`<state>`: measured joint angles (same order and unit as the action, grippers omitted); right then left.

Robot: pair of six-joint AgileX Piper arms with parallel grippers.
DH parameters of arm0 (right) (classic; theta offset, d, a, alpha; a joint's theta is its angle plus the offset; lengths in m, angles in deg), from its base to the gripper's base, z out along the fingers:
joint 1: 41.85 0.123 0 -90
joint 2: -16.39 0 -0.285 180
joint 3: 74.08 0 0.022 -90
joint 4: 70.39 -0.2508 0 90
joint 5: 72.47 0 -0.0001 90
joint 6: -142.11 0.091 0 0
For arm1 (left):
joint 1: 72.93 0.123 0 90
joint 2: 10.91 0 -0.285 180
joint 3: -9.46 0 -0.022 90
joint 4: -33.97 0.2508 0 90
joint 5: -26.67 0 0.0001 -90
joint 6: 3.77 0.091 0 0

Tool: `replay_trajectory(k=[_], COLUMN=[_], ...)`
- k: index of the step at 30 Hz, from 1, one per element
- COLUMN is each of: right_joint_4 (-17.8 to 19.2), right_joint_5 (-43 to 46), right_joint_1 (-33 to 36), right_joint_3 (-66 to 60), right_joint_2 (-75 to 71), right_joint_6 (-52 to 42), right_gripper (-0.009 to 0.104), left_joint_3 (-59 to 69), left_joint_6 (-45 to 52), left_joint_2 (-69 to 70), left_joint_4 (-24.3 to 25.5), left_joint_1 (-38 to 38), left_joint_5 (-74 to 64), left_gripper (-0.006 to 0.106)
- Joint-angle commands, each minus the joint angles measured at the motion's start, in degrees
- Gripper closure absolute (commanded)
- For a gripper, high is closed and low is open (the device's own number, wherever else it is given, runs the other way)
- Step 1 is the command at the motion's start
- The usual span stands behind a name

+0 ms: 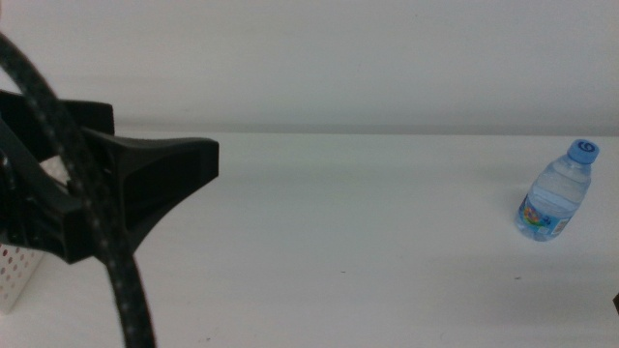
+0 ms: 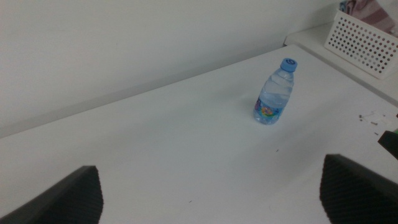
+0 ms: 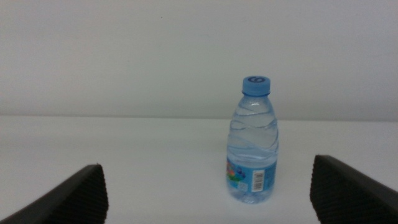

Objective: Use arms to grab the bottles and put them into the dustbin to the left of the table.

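Observation:
A small clear water bottle (image 1: 556,193) with a blue cap stands upright at the table's right side. It also shows in the left wrist view (image 2: 273,93) and in the right wrist view (image 3: 252,149). My left gripper (image 1: 164,159) hangs over the table's left side, far from the bottle, with its jaws open and empty (image 2: 211,199). My right gripper (image 3: 208,196) is open and empty, facing the bottle a short way off. A corner of the white perforated dustbin (image 1: 14,275) shows at the lower left. The red can and the orange bottle are out of view.
The white table (image 1: 368,251) runs back to a pale wall. The left arm's thick black cable (image 1: 116,280) crosses the lower left. Another white perforated basket (image 2: 364,40) holding something pinkish stands beyond the table's right end.

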<state>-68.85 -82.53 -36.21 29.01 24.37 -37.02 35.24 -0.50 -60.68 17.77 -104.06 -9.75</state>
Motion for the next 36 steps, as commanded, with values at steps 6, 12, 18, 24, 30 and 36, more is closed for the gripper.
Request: replay_trajectory(k=[6, 12, 18, 24, 30, 36], right_joint_4=[2.72, 2.72, 2.72, 2.72, 2.61, 2.61], right_joint_5=[5.85, 7.43, 16.65, 19.92, 20.12, 20.3], right_joint_1=[-0.53, -0.53, -0.53, -0.53, -0.36, -2.12], right_joint_3=[-2.34, -2.33, -2.22, -2.22, -2.35, -2.43], right_joint_2=[-1.62, 7.39, 20.74, 30.57, 31.86, 32.49], right_joint_6=[-0.87, -0.87, -0.87, -0.87, -0.17, -0.17], right_gripper=[0.009, 0.009, 0.009, 0.009, 0.009, 0.009], left_joint_3=[0.26, 0.26, 0.26, 0.26, 0.26, 0.26], left_joint_6=[-0.19, -0.19, -0.19, -0.08, -0.08, -0.08], left_joint_2=[0.17, 0.17, 0.17, 0.17, 0.17, 0.17], left_joint_4=[-0.12, -0.12, -0.12, -0.12, -0.12, -0.12], left_joint_1=[-0.28, -0.28, -0.28, -0.28, -0.28, -0.28], left_joint_5=[1.21, 1.21, 1.21, 1.21, 1.21, 1.3], left_gripper=[0.007, 0.007, 0.007, 0.007, 0.007, 0.007])
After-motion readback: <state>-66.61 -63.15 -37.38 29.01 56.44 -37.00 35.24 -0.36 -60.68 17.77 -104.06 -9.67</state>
